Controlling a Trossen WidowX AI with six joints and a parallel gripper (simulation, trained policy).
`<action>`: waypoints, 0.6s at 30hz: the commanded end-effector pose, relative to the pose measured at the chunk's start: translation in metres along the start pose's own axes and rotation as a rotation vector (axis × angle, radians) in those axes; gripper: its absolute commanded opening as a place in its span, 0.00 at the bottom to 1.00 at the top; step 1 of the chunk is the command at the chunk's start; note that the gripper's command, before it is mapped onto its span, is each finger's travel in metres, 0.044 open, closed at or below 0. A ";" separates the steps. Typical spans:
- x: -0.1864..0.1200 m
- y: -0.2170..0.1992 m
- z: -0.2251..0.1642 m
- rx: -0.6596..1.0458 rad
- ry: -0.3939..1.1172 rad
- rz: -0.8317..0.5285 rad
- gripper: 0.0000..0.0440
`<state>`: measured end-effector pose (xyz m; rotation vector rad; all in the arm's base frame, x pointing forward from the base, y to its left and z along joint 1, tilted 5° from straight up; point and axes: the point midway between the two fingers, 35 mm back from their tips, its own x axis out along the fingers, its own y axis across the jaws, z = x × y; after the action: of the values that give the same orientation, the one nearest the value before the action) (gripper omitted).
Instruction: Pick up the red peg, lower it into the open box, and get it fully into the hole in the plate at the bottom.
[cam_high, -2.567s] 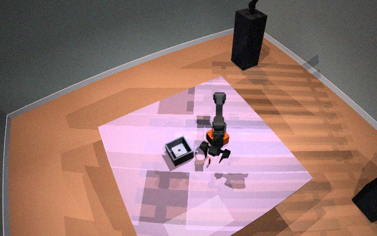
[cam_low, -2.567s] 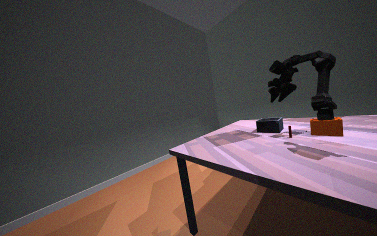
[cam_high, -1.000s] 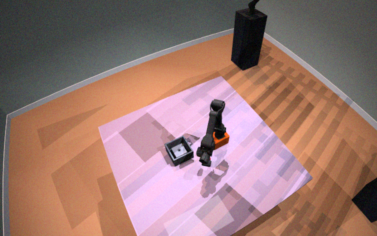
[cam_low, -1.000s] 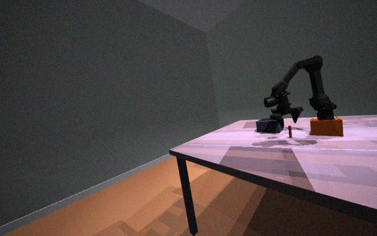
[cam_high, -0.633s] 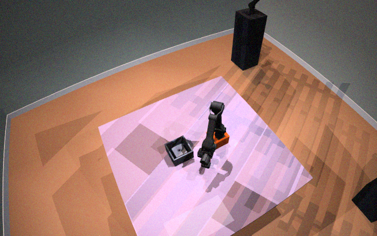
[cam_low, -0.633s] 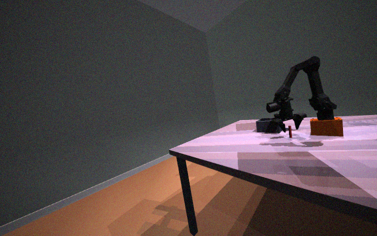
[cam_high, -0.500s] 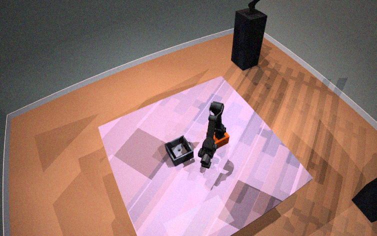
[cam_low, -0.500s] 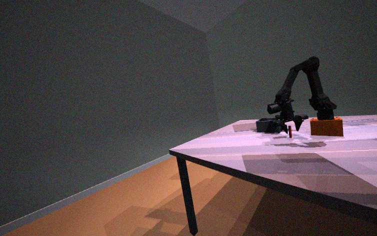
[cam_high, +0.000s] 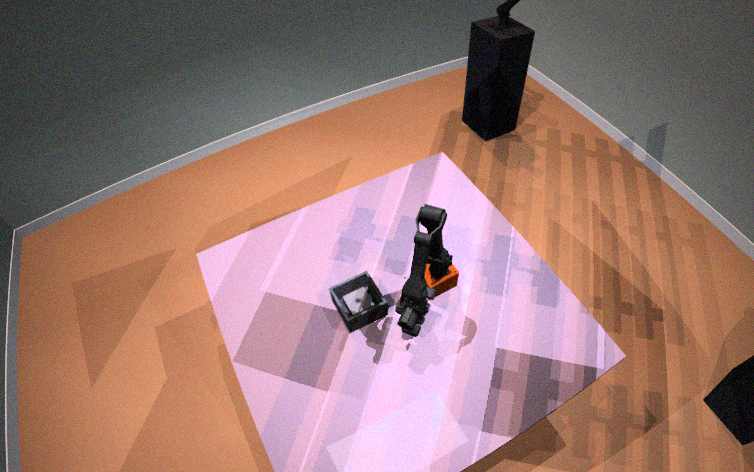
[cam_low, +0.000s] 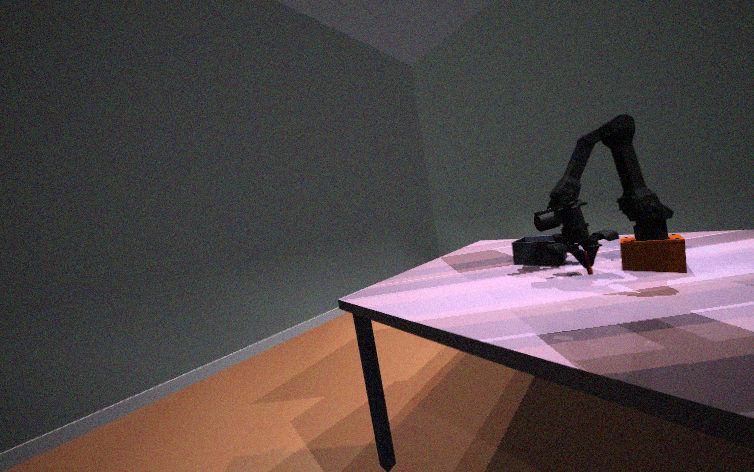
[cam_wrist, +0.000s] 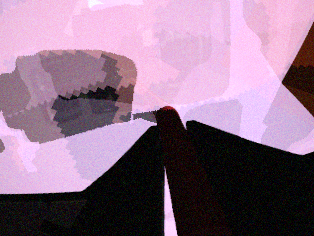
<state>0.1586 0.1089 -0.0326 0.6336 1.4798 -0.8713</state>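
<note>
From my remote station I had the end effector (cam_high: 411, 321) (cam_low: 589, 265) (cam_wrist: 172, 131) low over the worktop (cam_high: 389, 417) (cam_low: 445, 314) (cam_wrist: 200, 30), its fingers narrow and, as I judged it, closed on the red peg (cam_low: 589, 269) (cam_wrist: 172, 120). The peg ran lengthwise between them, one end showing past the fingertips, leaning slightly in the exterior view; I could not tell whether that end touched the worktop. From above, the peg was hidden

The relation that mattered was sideways: the open box (cam_high: 370, 320) (cam_low: 539, 253) stood near the end effector, to its left in the top view, with the peg outside it. The plate (cam_high: 350, 300) at its bottom had nothing of the peg in it. I reckoned the next move needed a lift above the box wall, a carry across, then the peg's long axis brought upright over the hole; any lean left in the grip could catch on the hole's edge
</note>
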 end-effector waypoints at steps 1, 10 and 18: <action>-0.008 0.000 0.005 -0.018 -0.023 0.015 0.00; -0.030 -0.005 0.017 -0.067 -0.086 0.046 0.00; -0.055 -0.004 0.030 -0.115 -0.139 0.082 0.00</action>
<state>0.1730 0.0912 0.0126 0.5512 1.3804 -0.7686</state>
